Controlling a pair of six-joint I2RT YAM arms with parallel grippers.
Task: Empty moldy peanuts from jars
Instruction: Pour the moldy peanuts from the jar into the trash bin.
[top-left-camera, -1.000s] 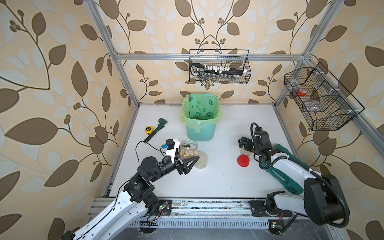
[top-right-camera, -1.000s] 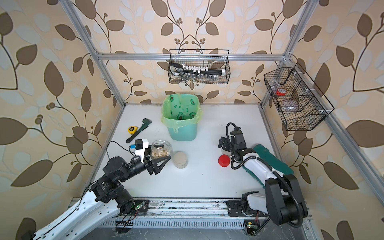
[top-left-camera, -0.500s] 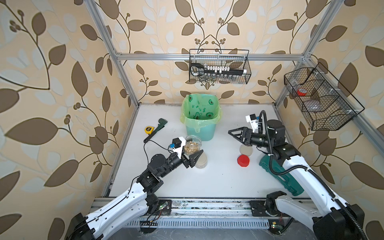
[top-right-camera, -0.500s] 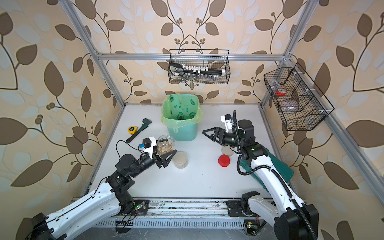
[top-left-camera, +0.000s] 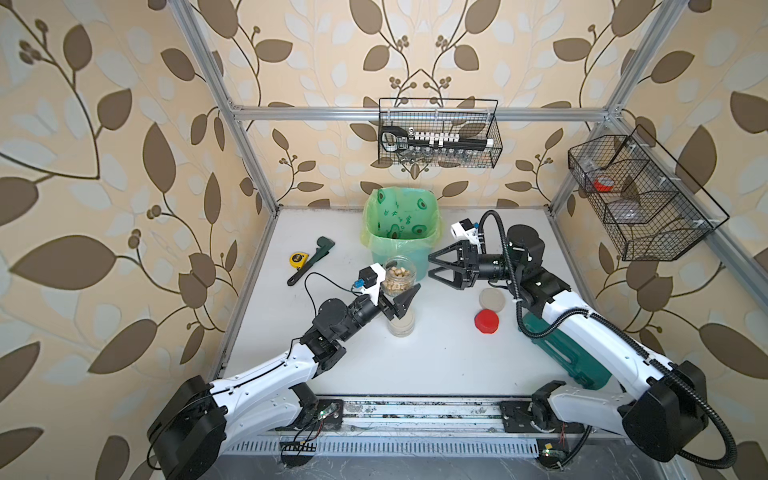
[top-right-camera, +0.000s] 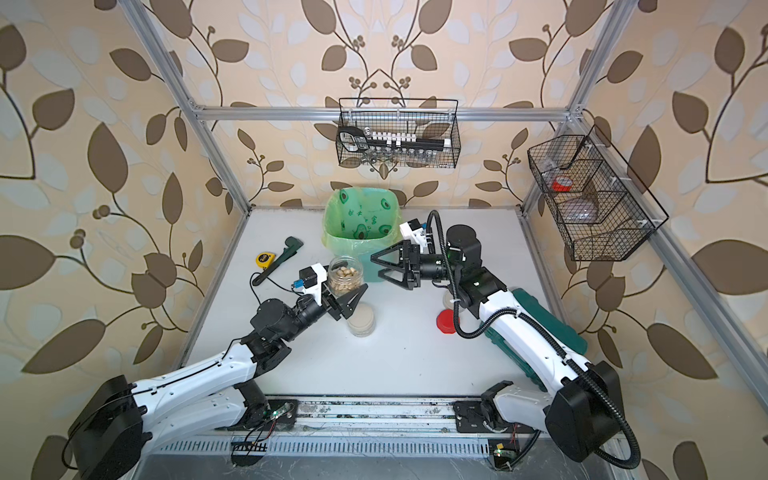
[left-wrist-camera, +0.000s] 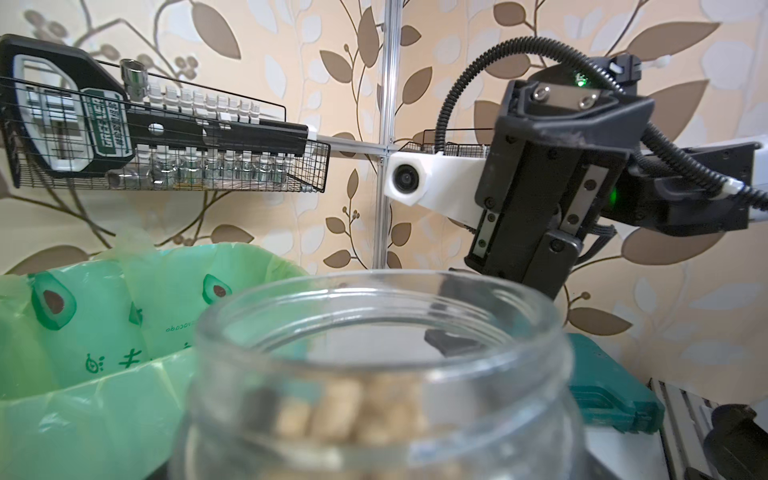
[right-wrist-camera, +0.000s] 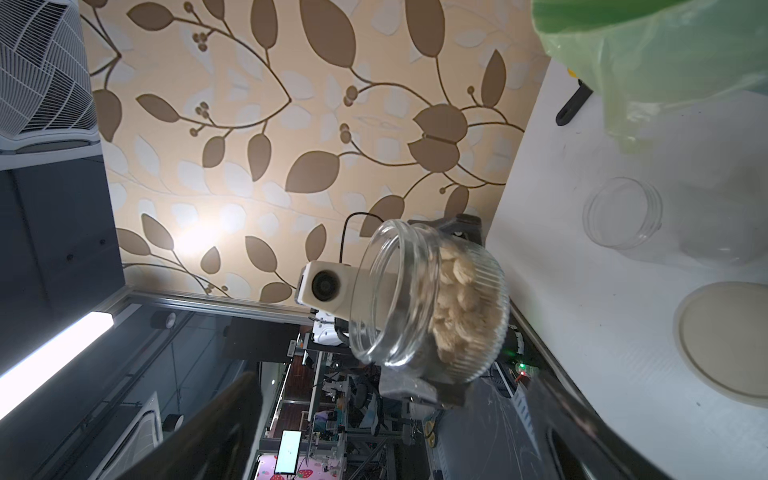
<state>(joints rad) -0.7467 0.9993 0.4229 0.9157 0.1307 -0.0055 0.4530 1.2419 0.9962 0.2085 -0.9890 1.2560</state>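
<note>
As left fingers lift jar, right fingers approach.

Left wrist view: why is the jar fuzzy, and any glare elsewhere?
Left wrist view: the jar, close to the lens, and its peanuts blur, the wire basket behind is sharp; right wrist view: a bright hotspot glares on the wallpaper.

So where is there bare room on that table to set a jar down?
Widest bare patch: the front middle of the table, bordered by the lidded jar, the red lid and the front rail. Crowded by the green bin, where the left gripper holds the peanut jar facing the open right gripper.
</note>
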